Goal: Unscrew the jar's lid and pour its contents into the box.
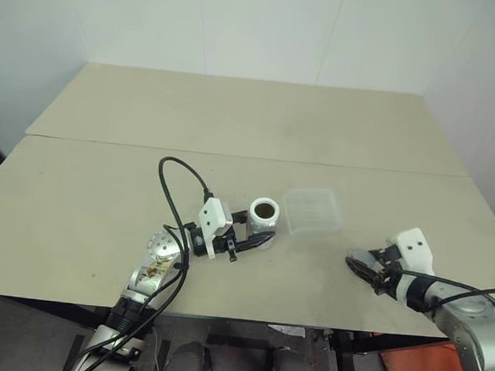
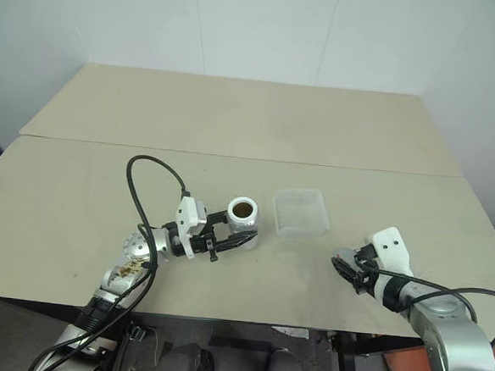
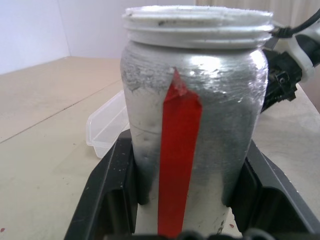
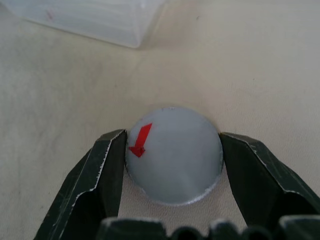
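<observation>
The left gripper (image 1: 256, 240) is closed around the open jar (image 1: 263, 215), upright beside the box (image 1: 313, 210). The right gripper (image 4: 172, 150) has the lid (image 4: 174, 155) between both fingers, low over the table (image 1: 102, 192), well right of the jar.

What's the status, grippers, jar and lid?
Left gripper shut on the jar, open-topped, upright. Right gripper open around the lid, low over table. Box beside jar, path clear.

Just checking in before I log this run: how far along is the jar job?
Done: the lid is off, between the right end effector's fingers low over the table. In hand: the left end effector holds the open jar upright beside the box. Left: tipping the jar over the box; nothing looks poured yet.
</observation>
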Motion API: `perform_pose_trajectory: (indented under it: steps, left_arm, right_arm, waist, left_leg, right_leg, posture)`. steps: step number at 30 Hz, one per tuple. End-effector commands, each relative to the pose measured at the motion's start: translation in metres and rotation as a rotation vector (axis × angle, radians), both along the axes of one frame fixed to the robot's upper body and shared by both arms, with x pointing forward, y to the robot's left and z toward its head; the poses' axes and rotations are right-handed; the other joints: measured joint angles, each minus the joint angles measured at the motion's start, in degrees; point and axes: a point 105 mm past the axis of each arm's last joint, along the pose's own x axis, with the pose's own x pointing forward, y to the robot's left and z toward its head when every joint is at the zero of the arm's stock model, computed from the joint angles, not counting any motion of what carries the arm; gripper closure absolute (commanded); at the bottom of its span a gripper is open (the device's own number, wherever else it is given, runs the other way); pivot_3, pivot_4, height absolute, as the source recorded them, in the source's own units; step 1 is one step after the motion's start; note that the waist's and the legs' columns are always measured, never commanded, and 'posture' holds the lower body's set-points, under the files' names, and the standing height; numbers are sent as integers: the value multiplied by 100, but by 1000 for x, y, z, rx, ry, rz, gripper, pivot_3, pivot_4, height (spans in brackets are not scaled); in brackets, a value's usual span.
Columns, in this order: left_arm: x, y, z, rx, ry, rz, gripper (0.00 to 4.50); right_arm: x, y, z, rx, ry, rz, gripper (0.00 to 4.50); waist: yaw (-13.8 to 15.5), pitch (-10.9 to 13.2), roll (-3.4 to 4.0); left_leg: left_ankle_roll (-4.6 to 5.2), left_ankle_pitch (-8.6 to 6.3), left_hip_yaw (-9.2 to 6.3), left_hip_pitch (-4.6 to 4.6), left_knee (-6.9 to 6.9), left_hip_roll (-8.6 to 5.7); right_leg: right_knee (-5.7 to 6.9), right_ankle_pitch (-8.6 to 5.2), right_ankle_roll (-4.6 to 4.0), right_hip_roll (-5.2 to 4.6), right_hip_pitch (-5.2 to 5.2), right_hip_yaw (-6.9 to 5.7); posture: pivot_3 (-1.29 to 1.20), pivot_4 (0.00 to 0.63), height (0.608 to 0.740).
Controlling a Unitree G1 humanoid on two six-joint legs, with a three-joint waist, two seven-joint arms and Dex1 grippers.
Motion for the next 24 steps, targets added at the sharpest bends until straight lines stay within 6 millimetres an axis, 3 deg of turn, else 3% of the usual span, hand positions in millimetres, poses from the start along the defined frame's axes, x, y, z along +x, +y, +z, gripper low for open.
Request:
perform_pose_trajectory:
  steps: [1, 3, 8, 12, 19, 24]
  left_arm:
    - [1, 0, 10, -8, -50, 8, 2507]
    - [3, 1, 10, -6, -57, 24, 2507]
    - [21, -1, 21, -2, -67, 106, 2507]
    - [46, -12, 31, 80, -131, 167, 2507]
    - [93, -48, 50, 467, -605, 205, 2507]
    - [108, -74, 77, 608, -933, 210, 2507]
  right_arm:
    - [-5, -1, 2, -17, 41, 30, 657]
    - [-6, -3, 5, -38, 27, 33, 65]
    - [9, -10, 53, -58, -193, -28, 25]
    - [9, -2, 80, -24, -281, 18, 25]
    - [2, 11, 96, -50, -357, 83, 25]
    - [-4, 12, 93, -38, -358, 57, 25]
  waist:
    - [7, 0, 0]
    - [24, 0, 0]
    - [28, 0, -1]
    - [32, 0, -1]
    - [74, 2, -4]
    - [97, 4, -8]
  left_leg:
    - [0, 0, 0, 0, 0, 0]
    - [0, 0, -2, 0, 0, 0]
    - [2, -1, -4, -7, 2, -6]
    - [2, -1, -9, -6, 1, -7]
    - [6, -2, -1, -24, 1, -19]
    - [10, -4, 8, -40, 2, -21]
  right_leg:
    - [0, 0, 0, 0, 0, 0]
    - [0, 0, 0, 0, 1, 0]
    - [-2, 1, 3, -4, -2, -1]
    - [-7, 4, 7, -1, 1, -4]
    - [-43, 16, 23, -3, 9, -14]
    - [-56, 20, 29, -5, 0, -16]
  posture:
    - [0, 150, 740]
    - [0, 150, 740]
    - [0, 150, 740]
    - [0, 150, 740]
    - [0, 150, 740]
    - [0, 150, 740]
